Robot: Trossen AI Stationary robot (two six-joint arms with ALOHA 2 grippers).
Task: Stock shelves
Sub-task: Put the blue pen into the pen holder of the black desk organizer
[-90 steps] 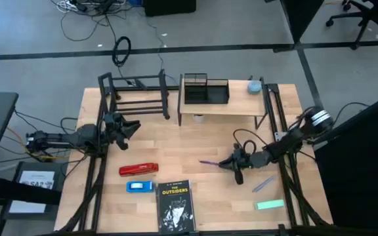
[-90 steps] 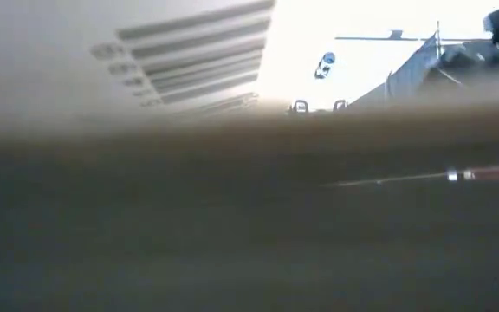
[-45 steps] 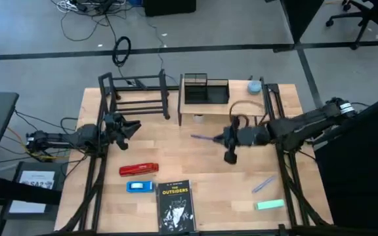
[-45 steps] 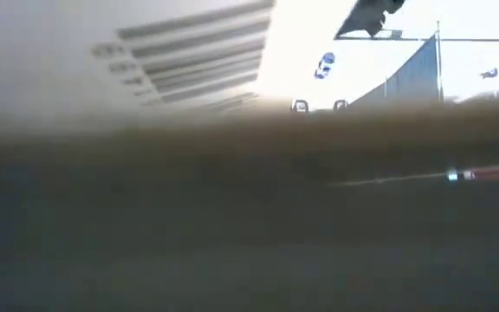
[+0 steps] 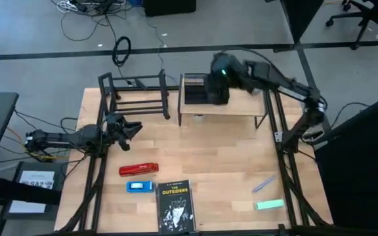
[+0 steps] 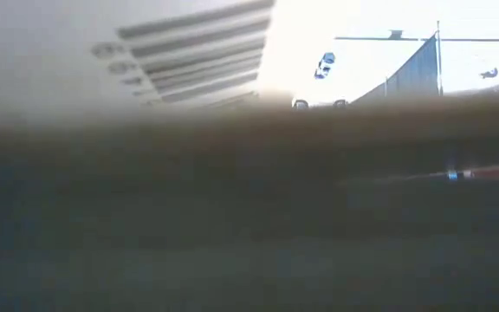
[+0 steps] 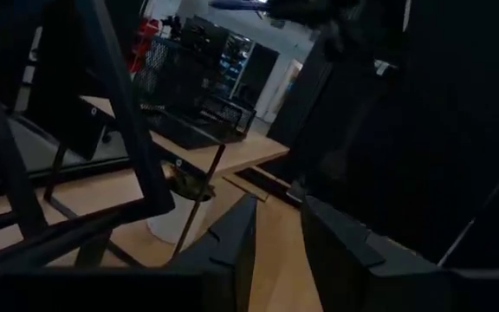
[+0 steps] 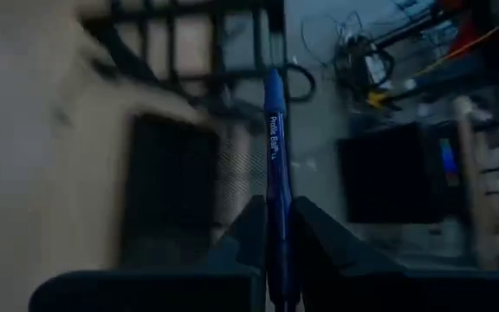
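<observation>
The wood-topped shelf [image 5: 222, 108] stands at the table's far edge, with the black tube-frame rack [image 5: 136, 95] just beside it on the left-arm side. A black mesh organizer [image 5: 205, 90] sits on the wood top. Over that organizer hangs the right gripper [image 8: 271, 227], its fingers closed on a blue pen [image 8: 274, 165] gripped low on the barrel, tip pointing away. The pen looks light, stiff and smooth (likely to swivel if pinched loosely), so a mid-barrel hold would suit it. The left gripper [image 7: 275, 251], slightly parted and empty, waits nearer the table's front than the rack. A red stapler [image 5: 138, 169] and a book [image 5: 174, 204] lie well forward of the shelf.
</observation>
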